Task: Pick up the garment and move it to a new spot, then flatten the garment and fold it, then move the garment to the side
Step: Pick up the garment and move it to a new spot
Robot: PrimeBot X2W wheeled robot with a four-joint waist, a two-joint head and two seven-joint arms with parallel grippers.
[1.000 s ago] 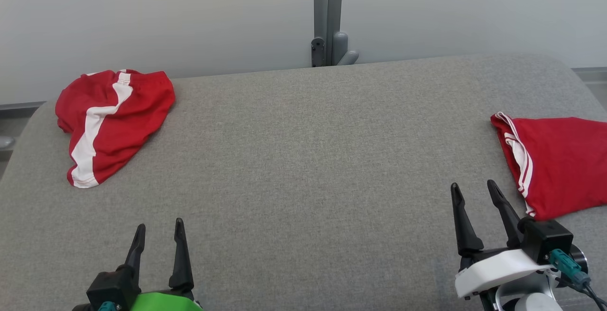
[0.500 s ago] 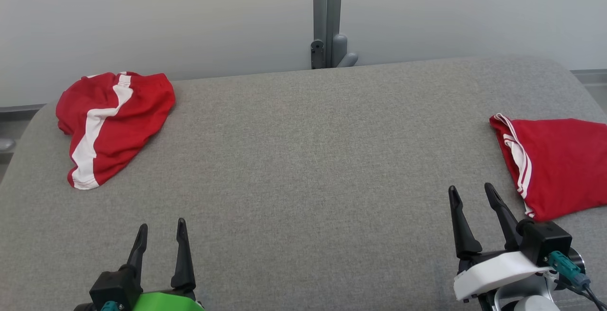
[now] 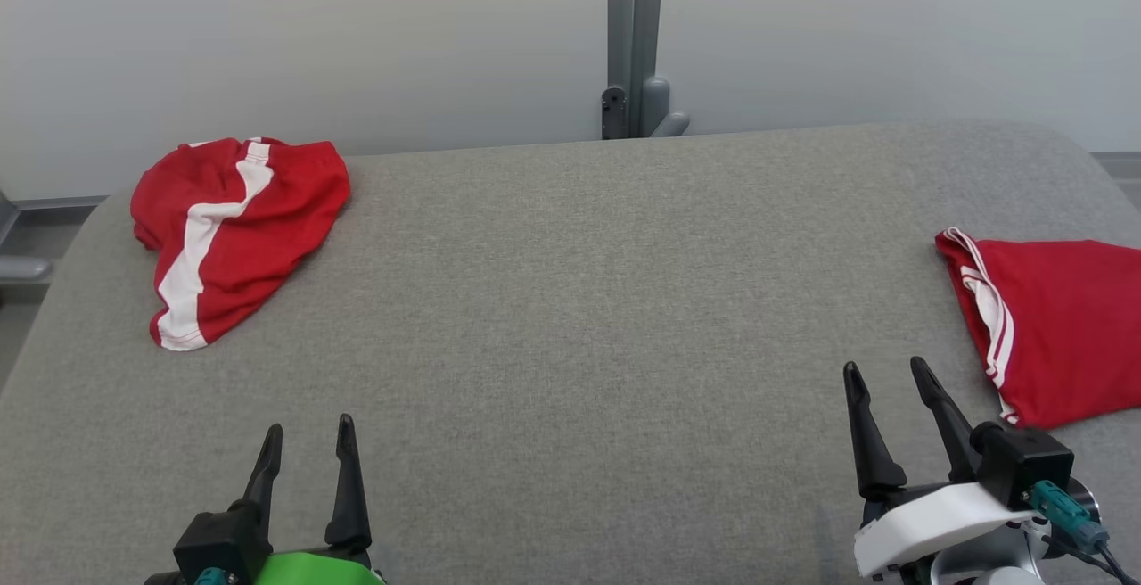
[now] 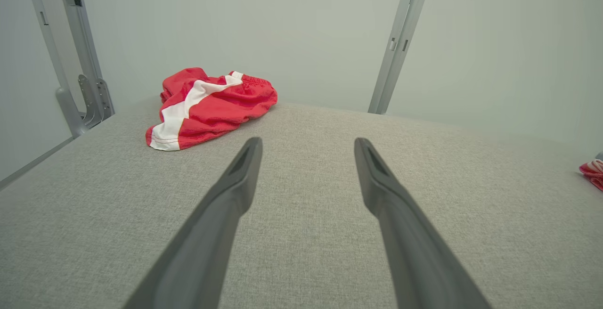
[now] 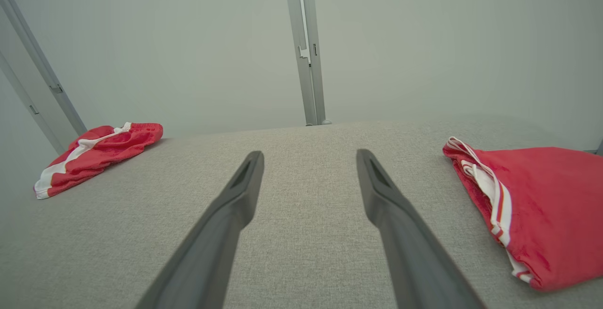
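Note:
A crumpled red garment with a broad white stripe point(image 3: 236, 228) lies at the far left of the grey cloth-covered table point(image 3: 579, 300); it also shows in the left wrist view point(image 4: 212, 104) and the right wrist view point(image 5: 94, 151). A second red garment with thin white stripes point(image 3: 1061, 326) lies folded flat at the right edge point(image 5: 541, 205). My left gripper point(image 3: 309, 424) hovers open near the front left, well short of the crumpled garment, with nothing between its fingers point(image 4: 308, 140). Just left of the folded garment, my right gripper point(image 3: 884, 364) also stands open and holds nothing point(image 5: 309, 152).
A grey metal post with a bracket point(image 3: 633, 41) rises behind the table's far edge against a pale wall. More frame posts point(image 4: 80, 64) stand beyond the table's left end. The table's corners are rounded.
The head camera has shifted, so the whole picture sits a little lower and to the right. Both garments lie as before and both grippers stay open.

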